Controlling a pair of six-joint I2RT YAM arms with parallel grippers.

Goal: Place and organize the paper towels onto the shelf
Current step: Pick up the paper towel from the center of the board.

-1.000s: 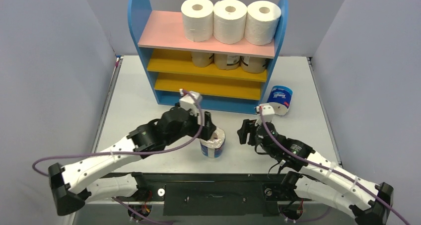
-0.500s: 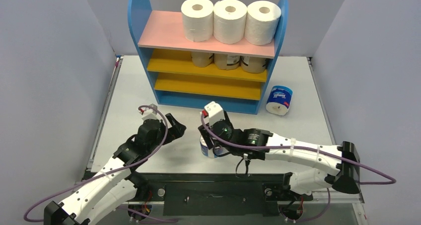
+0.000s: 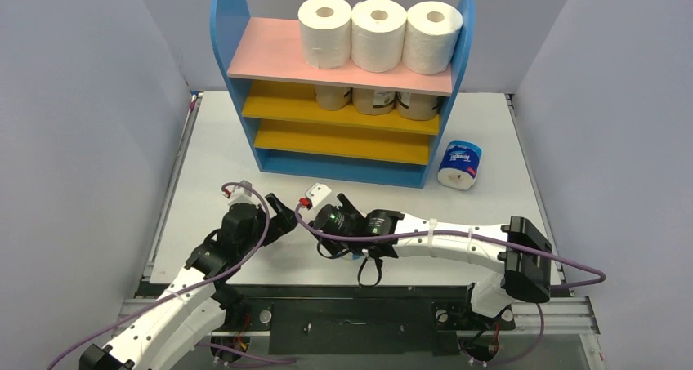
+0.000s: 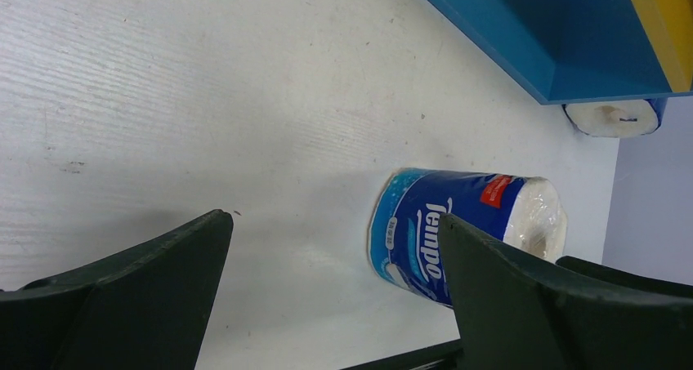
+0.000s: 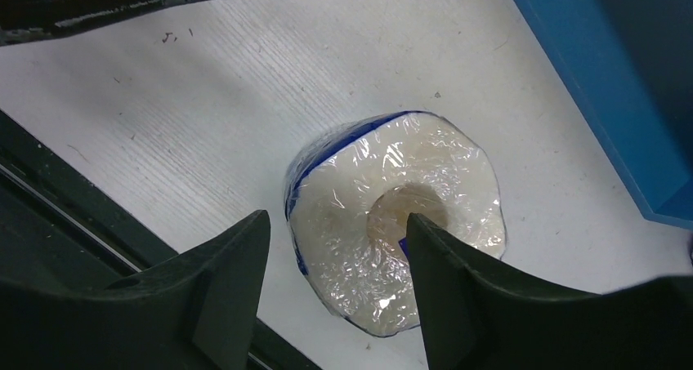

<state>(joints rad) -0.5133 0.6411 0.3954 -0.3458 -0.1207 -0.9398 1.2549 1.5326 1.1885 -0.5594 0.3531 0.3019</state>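
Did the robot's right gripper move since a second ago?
Yes. The right gripper moved left. It was in front of the shelf's right end, and now it is in front of the shelf's middle, over the blue-wrapped roll.

I'm looking at a pale grey table (image 3: 216, 141), its surface finely grained and a little scuffed. Plain lavender-grey panels box it in: a left wall (image 3: 82, 100), a right wall (image 3: 621, 100) and a back wall (image 3: 511, 19) behind the far edge. A black rail (image 3: 351, 329) runs along the near edge. The light is soft and even, and the shadows are faint.
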